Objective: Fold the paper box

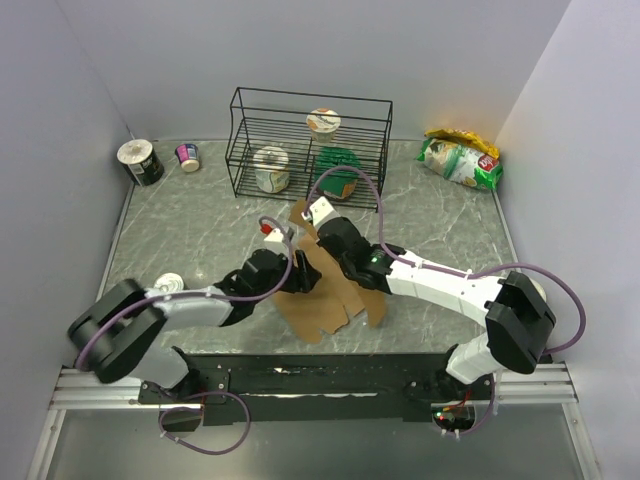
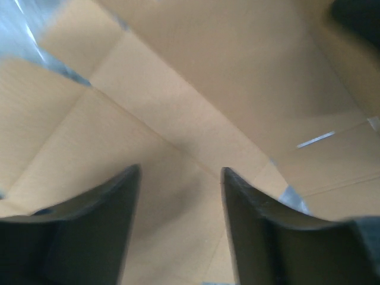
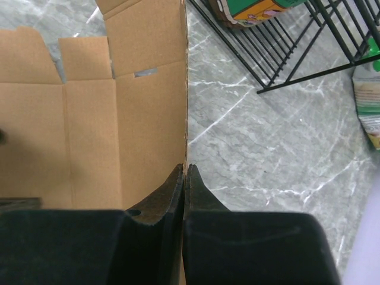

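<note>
The paper box (image 1: 325,305) lies part-folded on the desk (image 1: 180,220) between the two arms, in front of a black wire rack (image 1: 310,145). The right hand (image 3: 184,169) is pinched tight on the edge of an upright panel of the box. The left hand (image 2: 181,172) hangs close over the box's inner face, its fingers (image 2: 89,225) apart with nothing between them.

paper box (image 2: 196,101) blurred, edges cropped — close-up
</note>
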You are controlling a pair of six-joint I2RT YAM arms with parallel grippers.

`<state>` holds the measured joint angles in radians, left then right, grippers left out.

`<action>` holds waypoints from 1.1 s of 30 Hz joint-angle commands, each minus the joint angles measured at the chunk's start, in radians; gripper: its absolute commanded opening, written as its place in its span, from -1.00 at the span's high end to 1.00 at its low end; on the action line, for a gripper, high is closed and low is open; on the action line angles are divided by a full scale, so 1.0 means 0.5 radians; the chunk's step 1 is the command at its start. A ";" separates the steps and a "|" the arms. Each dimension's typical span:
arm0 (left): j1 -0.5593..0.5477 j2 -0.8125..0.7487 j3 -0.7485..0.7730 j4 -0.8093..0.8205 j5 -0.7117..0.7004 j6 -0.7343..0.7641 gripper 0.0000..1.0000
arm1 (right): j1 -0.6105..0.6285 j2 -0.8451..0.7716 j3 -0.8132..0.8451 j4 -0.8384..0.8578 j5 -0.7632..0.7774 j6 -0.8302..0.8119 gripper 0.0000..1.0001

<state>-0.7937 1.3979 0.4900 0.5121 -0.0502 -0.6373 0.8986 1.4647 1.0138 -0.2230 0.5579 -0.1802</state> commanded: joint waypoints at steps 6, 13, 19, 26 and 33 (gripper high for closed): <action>-0.011 0.496 -0.078 0.709 0.296 -0.174 0.18 | 0.016 -0.095 0.019 0.096 -0.168 0.170 1.00; -0.011 0.720 -0.139 0.899 0.346 -0.238 0.28 | 0.090 -0.027 -0.033 0.063 -0.251 0.317 1.00; -0.014 0.812 -0.176 0.994 0.367 -0.278 0.30 | 0.139 0.028 -0.104 0.047 -0.272 0.428 1.00; -0.014 0.794 -0.161 0.995 0.383 -0.281 0.29 | 0.139 0.102 -0.122 0.035 -0.269 0.446 1.00; -0.014 0.393 -0.158 0.679 0.260 -0.177 0.04 | 0.139 0.111 -0.104 0.044 -0.306 0.379 1.00</action>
<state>-0.7967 1.7332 0.4152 0.9558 0.1154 -0.7673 0.9554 1.4952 0.9730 -0.1680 0.4511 -0.0059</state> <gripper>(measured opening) 0.422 0.017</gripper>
